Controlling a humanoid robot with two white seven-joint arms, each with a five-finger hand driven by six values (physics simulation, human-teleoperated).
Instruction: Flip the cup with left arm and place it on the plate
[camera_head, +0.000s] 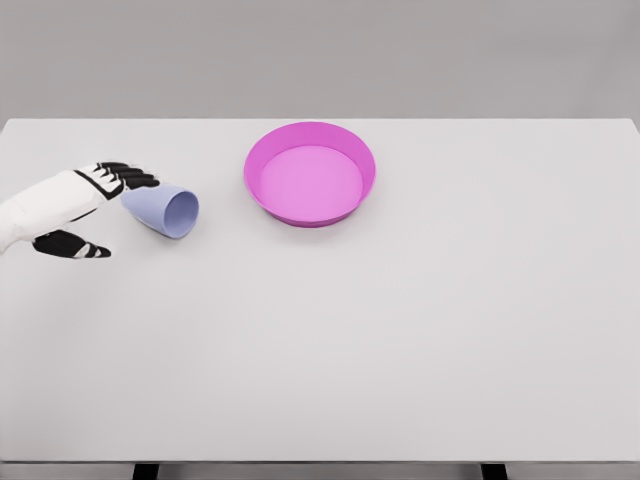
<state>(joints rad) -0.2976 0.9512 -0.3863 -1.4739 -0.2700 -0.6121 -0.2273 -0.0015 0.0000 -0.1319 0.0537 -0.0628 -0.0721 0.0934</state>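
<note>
Take the cup (163, 210) as your reference point. Nearest you, down and to the left of it, your left hand (85, 210) comes in from the left edge with its thumb (72, 246) held low and apart, well short of the cup's wall. The dark fingers (125, 177) reach along the upper side of the cup's closed end, seemingly touching it or just beside it (the view from the head does not settle which). Thumb and fingers are spread wide, so I judge the hand to be released, holding nothing yet. The right arm is out of view.

The cup itself lies on its side on the white table (400, 350), closed end toward the hand, open mouth facing away to the right and a little toward you.

Your main risk is that a round cup on its side rolls: if the fingers press before the thumb closes in from below, it could be nudged rightward out of the grip. A shallow pinch at the closed end could also let it slip during the flip.

Farther back and to the right of the cup sits the pink plate (258, 175), near but clearly apart from it, with nothing on it.
</note>
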